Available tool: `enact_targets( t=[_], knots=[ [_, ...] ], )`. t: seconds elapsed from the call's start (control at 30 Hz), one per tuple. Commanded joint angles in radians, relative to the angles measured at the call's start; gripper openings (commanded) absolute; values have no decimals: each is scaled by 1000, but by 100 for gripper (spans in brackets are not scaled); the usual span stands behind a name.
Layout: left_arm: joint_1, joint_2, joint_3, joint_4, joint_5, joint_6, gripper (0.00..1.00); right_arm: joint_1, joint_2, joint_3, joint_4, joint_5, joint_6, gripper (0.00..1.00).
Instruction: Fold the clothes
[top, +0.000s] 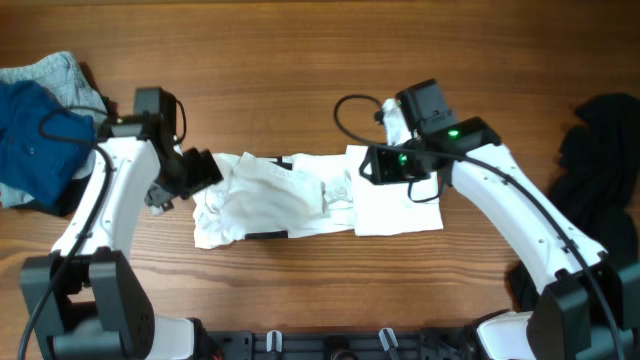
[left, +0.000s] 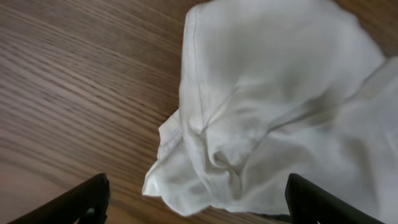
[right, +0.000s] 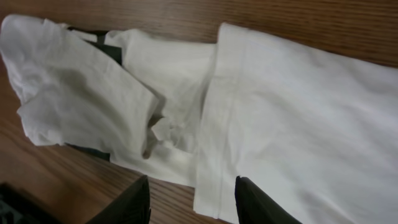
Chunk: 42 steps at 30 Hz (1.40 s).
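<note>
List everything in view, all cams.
white shirt: 1, white with black marks, table centre, crumpled at the left end, flat at the right
navy garment: 1, dark blue, left edge of table
pale garment: 1, light grey-blue, far left corner, next to the navy one
black garment: 1, black, right edge of table
table: 1, brown wood
left end effector: 1, black, open, over the crumpled end
right end effector: 1, black, open, over the flat end

Black garment (top: 603, 150) cut by right edge, navy garment (top: 28, 145) by left edge
</note>
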Motion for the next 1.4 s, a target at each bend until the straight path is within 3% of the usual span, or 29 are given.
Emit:
enact_targets(
  t=[0.0, 0.27, 0.33, 0.4, 0.5, 0.6, 0.67, 0.73, 0.83, 1.0, 1.1, 1.23, 1.37],
  knots=[
    [6, -9, -116, 82, 22, 76, 93, -23, -4, 10, -18, 47, 31, 47],
    [6, 90, -211, 284, 126, 177, 93, -23, -4, 10, -13, 57, 27, 49],
    [6, 135, -211, 311, 188, 182, 89, -23, -4, 10, -13, 66, 27, 50],
    [6, 161, -211, 306, 255, 183, 82, -23, -4, 10, -13, 66, 27, 49],
    [6, 161, -211, 291, 314, 182, 61, -23, -4, 10, -10, 66, 27, 49],
    [6, 161, -211, 296, 344, 183, 46, -23, -4, 10, -6, 66, 29, 49],
    [6, 160, -209, 304, 344, 208, 23, -23, -4, 10, -7, 66, 29, 50],
    [16, 160, -183, 297, 325, 207, 11, -23, -4, 10, -8, 71, 29, 49],
    [82, 153, -97, 236, 308, 203, 8, -26, -4, 10, -18, 137, 39, 50],
    [245, 151, 132, 56, 73, 177, 8, -109, -4, 10, -53, 239, 80, 52],
    [270, 151, 241, -31, 88, 147, 8, -175, -4, 10, -55, 239, 51, 53],
    [127, 146, 363, -196, 174, 147, 7, -241, -4, 10, -55, 239, 28, 56],
    [-128, 117, 404, -191, 225, 44, 5, -253, -4, 10, -55, 239, 26, 57]
  ],
)
